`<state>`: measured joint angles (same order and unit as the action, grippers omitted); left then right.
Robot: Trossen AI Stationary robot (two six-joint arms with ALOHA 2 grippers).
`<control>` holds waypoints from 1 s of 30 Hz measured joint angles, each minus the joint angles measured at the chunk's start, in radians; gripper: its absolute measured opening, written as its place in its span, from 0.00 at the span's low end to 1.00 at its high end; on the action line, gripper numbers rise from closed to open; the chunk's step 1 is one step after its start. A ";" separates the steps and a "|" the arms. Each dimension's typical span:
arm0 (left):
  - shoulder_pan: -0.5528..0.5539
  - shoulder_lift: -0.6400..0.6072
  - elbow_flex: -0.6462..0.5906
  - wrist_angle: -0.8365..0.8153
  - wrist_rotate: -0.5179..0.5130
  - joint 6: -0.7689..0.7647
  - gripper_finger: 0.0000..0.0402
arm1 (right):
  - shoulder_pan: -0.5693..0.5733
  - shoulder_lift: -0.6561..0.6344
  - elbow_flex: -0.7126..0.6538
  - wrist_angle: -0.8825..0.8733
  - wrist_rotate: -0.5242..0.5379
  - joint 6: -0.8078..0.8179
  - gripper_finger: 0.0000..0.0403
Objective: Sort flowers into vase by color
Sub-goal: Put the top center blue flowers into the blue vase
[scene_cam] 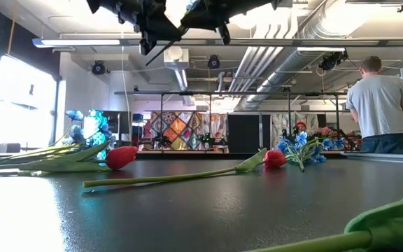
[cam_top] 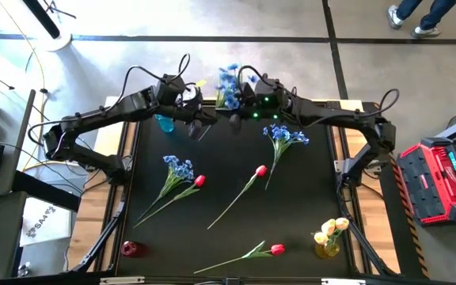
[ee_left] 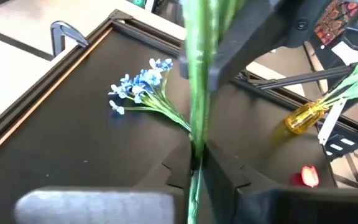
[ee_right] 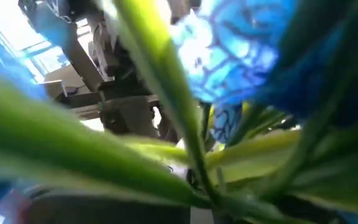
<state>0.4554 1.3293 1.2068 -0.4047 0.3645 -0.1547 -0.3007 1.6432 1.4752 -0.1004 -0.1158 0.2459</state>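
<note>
A green stem sits clamped in our left gripper; the right gripper pinches the blue spray; next, lower it into the blue vase

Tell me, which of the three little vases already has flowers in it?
The yellow vase at the table's near right corner, holding pale yellow tulips. The red vase and blue vase look empty.

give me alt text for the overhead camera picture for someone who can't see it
Both arms meet at the table's far edge, the left gripper and right gripper together holding a blue flower spray. Blue sprays and red tulips lie scattered; yellow tulips stand in a vase.
</note>
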 joint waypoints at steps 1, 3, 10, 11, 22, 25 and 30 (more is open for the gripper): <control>-0.003 0.000 0.000 0.005 0.000 0.000 0.10 | -0.001 0.000 0.001 -0.005 -0.001 -0.003 0.04; -0.009 0.000 0.000 0.008 -0.001 0.001 0.16 | -0.002 -0.001 0.002 -0.021 -0.003 -0.027 0.01; -0.037 0.012 -0.001 0.107 0.000 0.006 0.39 | -0.003 -0.002 0.002 -0.058 -0.049 -0.056 0.01; -0.041 0.017 -0.001 0.118 0.001 0.006 0.41 | -0.002 -0.001 0.002 -0.060 -0.054 -0.060 0.01; -0.043 0.049 -0.001 0.131 -0.008 -0.011 0.30 | -0.002 -0.001 0.001 -0.090 -0.046 -0.099 0.00; -0.023 0.026 0.003 0.069 -0.018 -0.050 0.25 | -0.003 0.008 0.000 -0.051 -0.027 -0.127 0.00; 0.025 -0.057 0.002 -0.165 -0.120 -0.055 0.24 | -0.022 0.083 0.055 -0.077 0.006 -0.137 0.00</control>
<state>0.4807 1.2724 1.2083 -0.5695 0.2441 -0.2096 -0.3225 1.7263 1.5303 -0.1775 -0.1098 0.1092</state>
